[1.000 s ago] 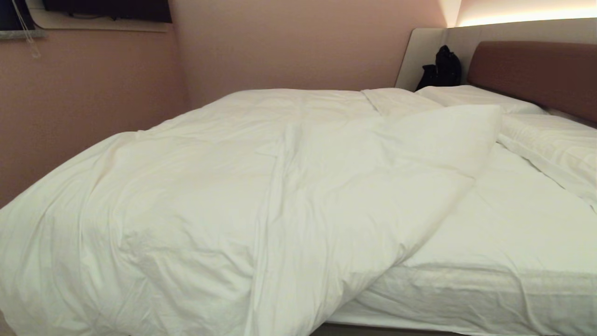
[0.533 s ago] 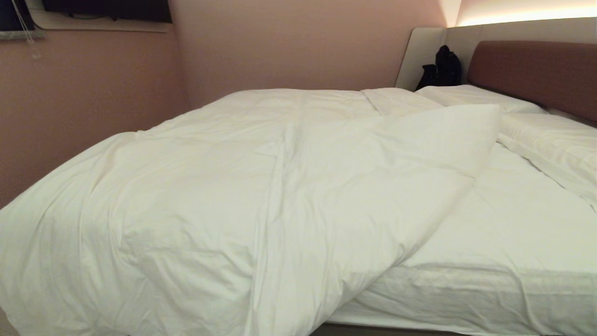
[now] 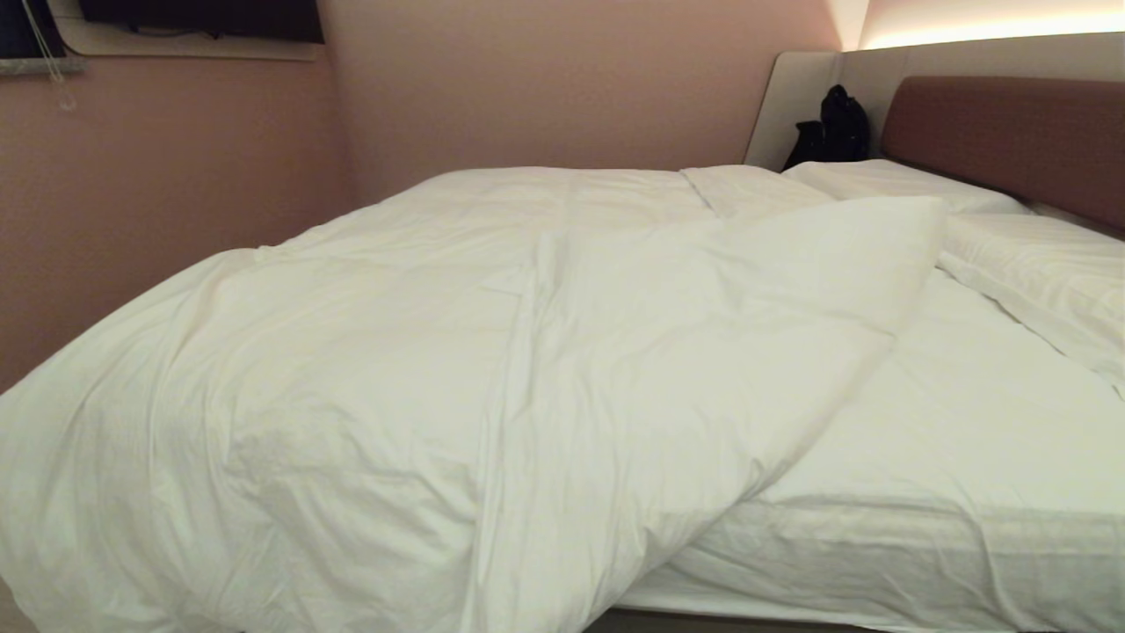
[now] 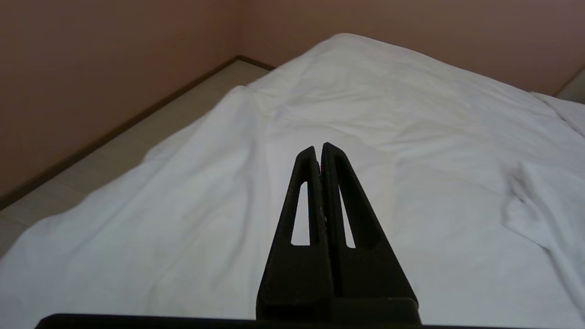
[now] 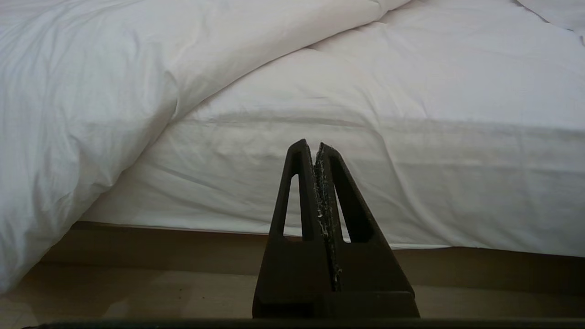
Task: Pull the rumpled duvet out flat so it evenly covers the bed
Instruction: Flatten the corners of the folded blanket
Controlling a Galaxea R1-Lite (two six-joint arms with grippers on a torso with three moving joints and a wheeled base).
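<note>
From the head view I see the duvet (image 3: 422,369) bunched over the left and middle of the bed (image 3: 923,563). Its near right portion is folded back on a diagonal, leaving the fitted sheet (image 3: 949,422) bare on the right, and its near left part spills over the bed's front edge. Pillows (image 3: 1037,264) lie against the reddish-brown headboard (image 3: 1011,132), with a black bag (image 3: 831,127) in the corner beside it. Neither arm shows in this view.

In the left wrist view, my left claw (image 4: 320,151) is closed, fingers pressed together with nothing between them. It is held above the duvet (image 4: 365,137), apart from the cloth, pointing along the bed toward the far wall, the floor (image 4: 137,132) to one side.

In the right wrist view, my right claw (image 5: 315,146) is likewise closed and empty. It is held up in front of the bed, aimed forward and down toward the mattress side (image 5: 411,183), well above the wooden base (image 5: 502,269), with the duvet (image 5: 82,114) hanging beside it.
</note>
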